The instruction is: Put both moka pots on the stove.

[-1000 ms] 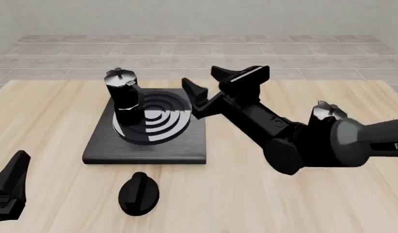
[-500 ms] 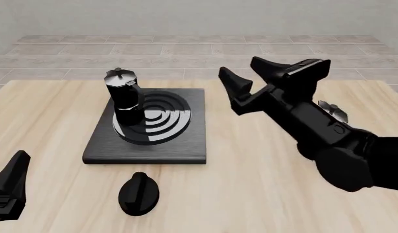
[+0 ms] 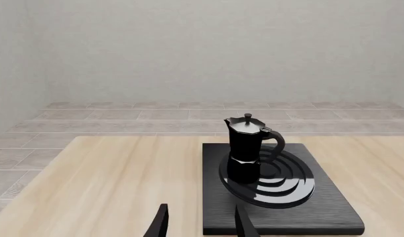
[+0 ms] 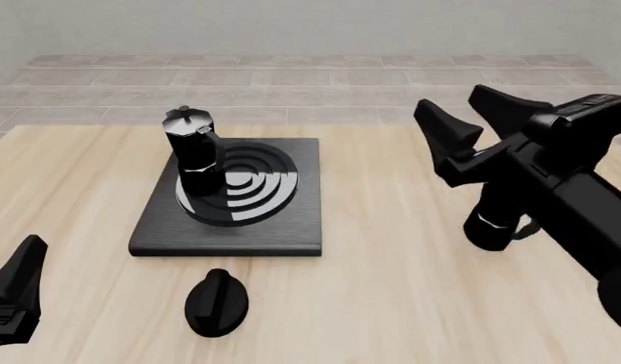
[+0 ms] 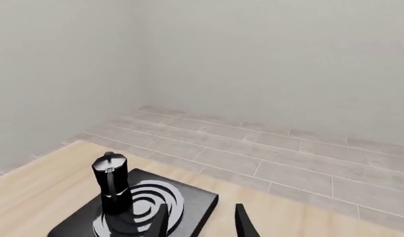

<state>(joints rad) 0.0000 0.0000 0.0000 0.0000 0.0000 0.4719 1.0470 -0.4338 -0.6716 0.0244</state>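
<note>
One moka pot (image 4: 194,150) stands upright on the left part of the stove's (image 4: 290,220) burner rings; the left wrist view shows this moka pot (image 3: 246,145) on the stove (image 3: 320,212), and so does the right wrist view, with the moka pot (image 5: 110,181) on the stove (image 5: 198,202). The second moka pot (image 4: 494,221) stands on the table at the right, its top hidden behind my right arm. My right gripper (image 4: 448,99) hangs open and empty above that pot. My left gripper (image 4: 17,288) is low at the near left, open (image 3: 202,227), holding nothing.
A low black oval knob (image 4: 217,302) lies on the table in front of the stove. The light wooden table (image 4: 371,288) ends at a tiled floor and a grey wall behind.
My right arm has swung to the right, away from the stove, and now covers the lid of the second pot. The left arm and the pot on the stove have not moved.
</note>
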